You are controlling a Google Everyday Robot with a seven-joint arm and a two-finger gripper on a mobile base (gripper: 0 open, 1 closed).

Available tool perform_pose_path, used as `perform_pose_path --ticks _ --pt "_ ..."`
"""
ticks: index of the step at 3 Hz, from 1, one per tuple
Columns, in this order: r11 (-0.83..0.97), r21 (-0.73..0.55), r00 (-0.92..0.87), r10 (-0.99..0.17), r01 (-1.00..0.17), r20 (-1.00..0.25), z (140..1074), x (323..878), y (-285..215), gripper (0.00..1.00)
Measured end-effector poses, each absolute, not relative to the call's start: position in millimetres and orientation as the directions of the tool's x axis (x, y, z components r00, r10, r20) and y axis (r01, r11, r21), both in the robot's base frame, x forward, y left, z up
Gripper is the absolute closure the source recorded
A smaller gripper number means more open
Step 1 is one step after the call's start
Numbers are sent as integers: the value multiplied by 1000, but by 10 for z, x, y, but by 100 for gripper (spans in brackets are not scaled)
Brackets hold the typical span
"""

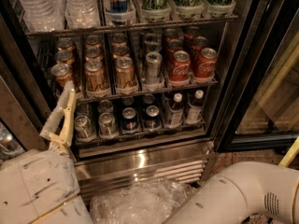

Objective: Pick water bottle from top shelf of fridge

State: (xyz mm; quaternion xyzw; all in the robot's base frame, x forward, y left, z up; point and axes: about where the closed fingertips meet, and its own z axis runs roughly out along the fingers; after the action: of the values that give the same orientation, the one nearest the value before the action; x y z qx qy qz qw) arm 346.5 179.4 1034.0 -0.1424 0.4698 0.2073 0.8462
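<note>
Camera view, lower left: gripper, in front of the soda cans; we cannot tell its opening. Water bottle, upper left of frame, upright on the top shelf of the fridge, well above the gripper and not touching it.

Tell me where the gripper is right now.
The gripper sits low on the camera view's left, in front of the leftmost cans in the fridge, well below the water bottles.

On the top shelf, water bottles stand left; gripper low-left before the fridge.
</note>
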Motion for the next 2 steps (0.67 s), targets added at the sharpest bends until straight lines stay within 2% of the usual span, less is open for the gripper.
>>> perform_pose_path --ticks 2 --pt "887 -69 509 197 -457 -838 10453 3649 1679 0"
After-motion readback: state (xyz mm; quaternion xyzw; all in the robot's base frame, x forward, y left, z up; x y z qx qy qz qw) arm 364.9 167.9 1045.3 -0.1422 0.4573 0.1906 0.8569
